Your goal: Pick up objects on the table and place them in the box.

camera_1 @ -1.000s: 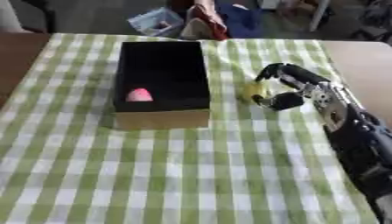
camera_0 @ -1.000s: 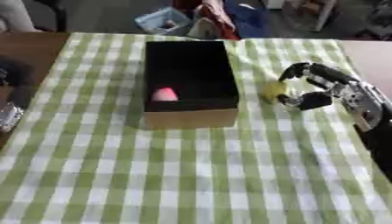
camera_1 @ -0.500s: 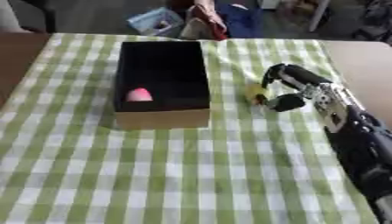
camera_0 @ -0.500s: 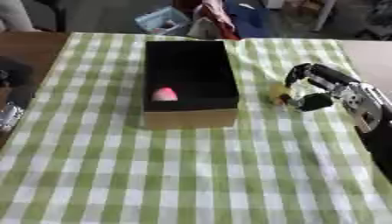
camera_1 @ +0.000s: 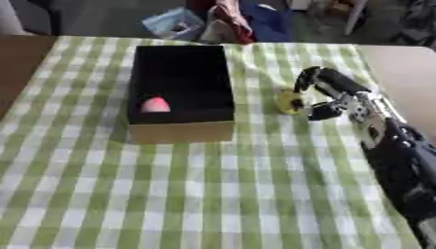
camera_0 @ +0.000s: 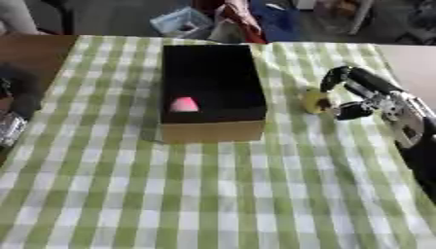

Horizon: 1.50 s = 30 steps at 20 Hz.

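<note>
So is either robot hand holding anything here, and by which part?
The right robot hand curls beside the small yellow object, touching its right side; an actual grip cannot be told.

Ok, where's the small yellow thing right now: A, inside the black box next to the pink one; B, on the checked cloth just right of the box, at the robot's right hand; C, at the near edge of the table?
B: the yellow object sits on the green checked cloth right of the box, just left of the curled fingers and thumb of the right hand; only the pink object is inside the box.

Home-like room: checked tablecloth point(camera_0: 213, 194), floor clutter point(camera_0: 183, 22).
</note>
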Motion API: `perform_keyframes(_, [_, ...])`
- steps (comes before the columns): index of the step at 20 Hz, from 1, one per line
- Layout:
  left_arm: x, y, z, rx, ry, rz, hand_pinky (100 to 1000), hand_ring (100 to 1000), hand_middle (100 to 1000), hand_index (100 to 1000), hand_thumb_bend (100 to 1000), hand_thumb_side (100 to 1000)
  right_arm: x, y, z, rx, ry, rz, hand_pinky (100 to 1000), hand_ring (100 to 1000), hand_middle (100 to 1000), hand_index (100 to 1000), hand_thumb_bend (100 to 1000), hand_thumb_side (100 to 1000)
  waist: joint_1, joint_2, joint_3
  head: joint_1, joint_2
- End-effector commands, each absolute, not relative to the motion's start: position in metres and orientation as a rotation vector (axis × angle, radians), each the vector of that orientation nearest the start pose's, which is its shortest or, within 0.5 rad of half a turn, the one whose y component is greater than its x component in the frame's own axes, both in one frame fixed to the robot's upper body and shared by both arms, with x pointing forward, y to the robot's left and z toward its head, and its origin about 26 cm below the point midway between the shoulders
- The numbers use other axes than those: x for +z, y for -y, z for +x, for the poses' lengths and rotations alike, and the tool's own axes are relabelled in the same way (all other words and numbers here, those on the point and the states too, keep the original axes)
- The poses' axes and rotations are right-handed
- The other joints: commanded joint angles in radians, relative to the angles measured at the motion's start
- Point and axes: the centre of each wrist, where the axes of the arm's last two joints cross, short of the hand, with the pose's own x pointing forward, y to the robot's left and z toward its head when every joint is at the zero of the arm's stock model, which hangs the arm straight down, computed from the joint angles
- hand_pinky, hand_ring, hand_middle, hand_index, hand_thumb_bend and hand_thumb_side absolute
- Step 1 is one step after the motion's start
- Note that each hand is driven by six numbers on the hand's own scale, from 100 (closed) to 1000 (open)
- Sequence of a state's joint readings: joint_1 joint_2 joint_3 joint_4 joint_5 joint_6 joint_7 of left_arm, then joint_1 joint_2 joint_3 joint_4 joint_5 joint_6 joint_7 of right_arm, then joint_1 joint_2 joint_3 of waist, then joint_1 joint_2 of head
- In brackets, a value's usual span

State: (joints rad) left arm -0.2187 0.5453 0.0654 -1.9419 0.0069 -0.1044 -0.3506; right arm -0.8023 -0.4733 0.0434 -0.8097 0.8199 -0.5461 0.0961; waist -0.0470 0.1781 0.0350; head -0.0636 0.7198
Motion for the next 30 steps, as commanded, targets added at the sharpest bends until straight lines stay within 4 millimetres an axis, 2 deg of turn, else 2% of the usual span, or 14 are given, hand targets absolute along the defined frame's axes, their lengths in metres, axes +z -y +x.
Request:
perform_keyframes(1, [0.204, -0.325, 0.294, -0.926, 2.08, 0.23, 607, 523, 545, 729, 138, 404, 0.165, 0.353, 0.462, 1.359, 1.818, -0.839, 759, 648, 629, 435, 100, 100, -0.001, -0.016, -0.003, 0.002, 0.002])
perform_keyframes(9, [0.204, -0.325, 0.294, -0.931, 2.078, 0.223, 610, 522, 545, 729, 132, 401, 0.224, 0.326, 0.468, 1.351, 2.018, -0.822, 760, 645, 628, 436, 113, 100, -0.006, -0.025, -0.007, 0.001, 0.007])
perform_keyframes(16, [0.205, -0.322, 0.294, -0.936, 2.083, 0.197, 611, 523, 547, 729, 130, 399, 0.249, 0.277, 0.476, 1.429, 2.116, -0.741, 763, 651, 634, 441, 135, 100, -0.008, -0.033, 0.003, -0.01, 0.007])
perform_keyframes(19, [0.206, -0.321, 0.296, -0.937, 2.086, 0.182, 611, 523, 547, 729, 127, 402, 0.247, 0.255, 0.479, 1.469, 2.126, -0.69, 766, 651, 635, 443, 126, 100, -0.01, -0.035, 0.016, -0.019, 0.008])
perform_keyframes(23, [0.207, -0.318, 0.297, -0.933, 2.092, 0.168, 610, 523, 546, 728, 125, 403, 0.235, 0.232, 0.483, 1.535, 2.11, -0.628, 769, 653, 637, 446, 113, 100, -0.012, -0.032, 0.034, -0.028, 0.003])
perform_keyframes(30, [0.206, -0.317, 0.299, -0.888, 2.105, 0.164, 603, 516, 538, 718, 100, 415, 0.208, 0.205, 0.486, 1.642, 2.051, -0.556, 770, 663, 646, 465, 110, 100, -0.014, -0.025, 0.05, -0.04, -0.003])
